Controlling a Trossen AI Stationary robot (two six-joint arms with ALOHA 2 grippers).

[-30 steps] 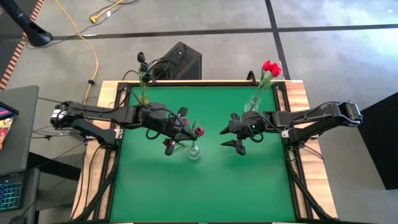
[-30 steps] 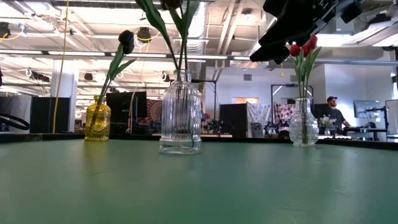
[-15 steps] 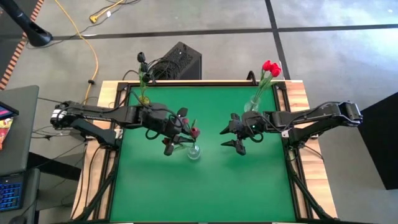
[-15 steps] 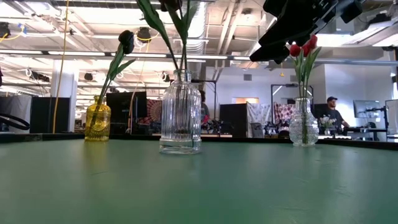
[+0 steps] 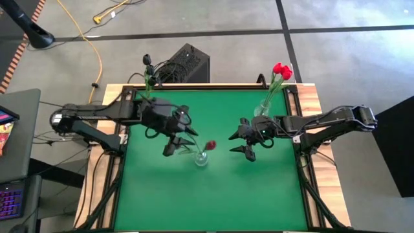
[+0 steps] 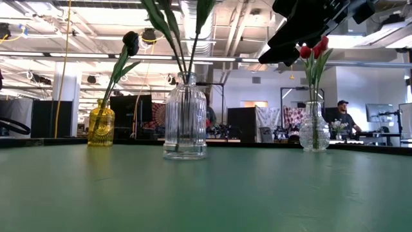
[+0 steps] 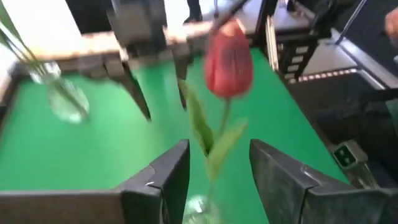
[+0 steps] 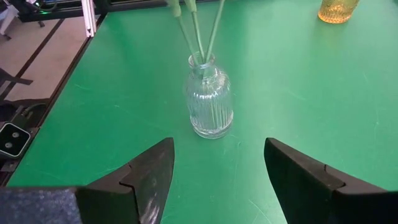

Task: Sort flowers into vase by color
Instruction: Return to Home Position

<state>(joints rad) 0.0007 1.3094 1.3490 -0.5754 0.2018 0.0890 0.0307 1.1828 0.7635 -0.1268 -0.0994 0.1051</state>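
Left tool (image 7: 217, 152) hangs part open just above the ribbed clear glass vase (image 8: 210, 106), gripping nothing. The pinkish-crimson tulip (image 7: 228, 59) rises on its thin green stem right through the gap between the two fingers, bud above them, stem foot down in the vase. Right tool (image 8: 217, 149) waits opposite, fingers spread wide and empty, near the vase but apart from it, over the green table (image 5: 213, 194). The right wrist view counts three stems in that vase's neck — the high view shows only one red bud beside the left tool. The low view adds the back row: a yellow glass vase (image 6: 101, 125) with a near-black tulip (image 6: 131, 42), and a round clear vase (image 6: 313, 129) with bright red tulips (image 6: 313, 48) — plus a person (image 6: 344, 116) far off in the room.
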